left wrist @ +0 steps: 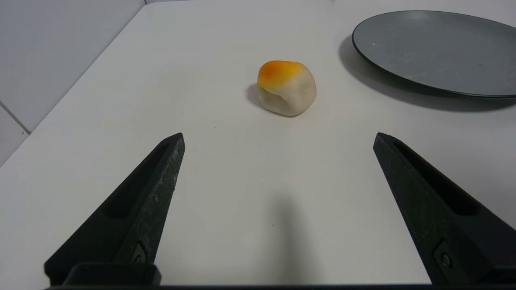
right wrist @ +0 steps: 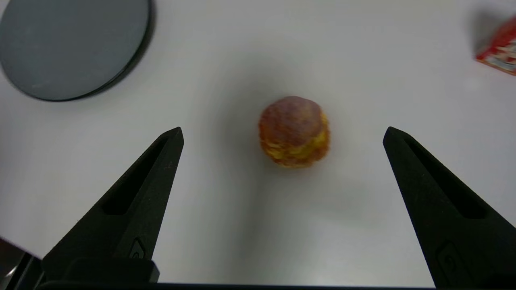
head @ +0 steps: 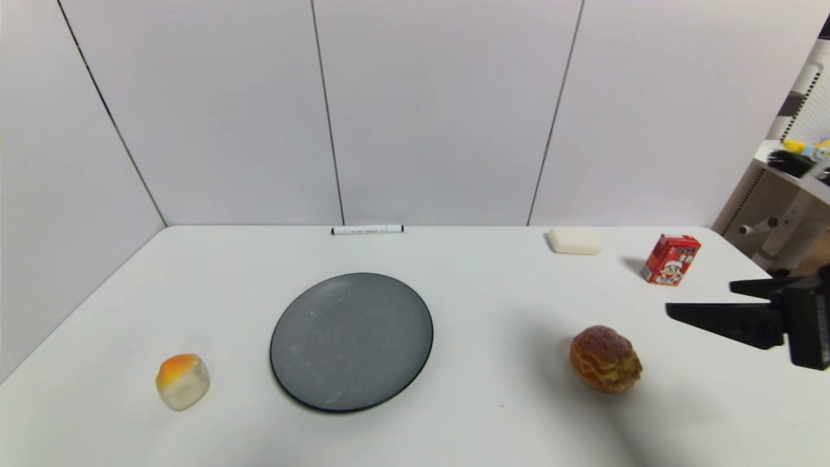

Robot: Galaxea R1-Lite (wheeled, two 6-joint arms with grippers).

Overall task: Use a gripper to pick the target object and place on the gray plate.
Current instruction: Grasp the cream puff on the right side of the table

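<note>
The golden-brown cream puff (head: 605, 359) sits on the white table, right of the gray plate (head: 351, 341). My right gripper (head: 700, 299) is open and empty, raised above the table to the right of the puff, fingers pointing toward it. In the right wrist view the puff (right wrist: 294, 131) lies ahead of the open gripper (right wrist: 282, 133), centred between the fingers, with the plate (right wrist: 72, 44) farther off. My left gripper (left wrist: 278, 137) is open and empty; it is out of the head view. The plate (left wrist: 439, 48) also shows in the left wrist view.
A pale cube-shaped bun with an orange top (head: 183, 381) lies left of the plate and ahead of the left gripper (left wrist: 286, 88). A red carton (head: 671, 259), a white block (head: 574, 240) and a marker pen (head: 367, 229) lie toward the back. White walls enclose the table.
</note>
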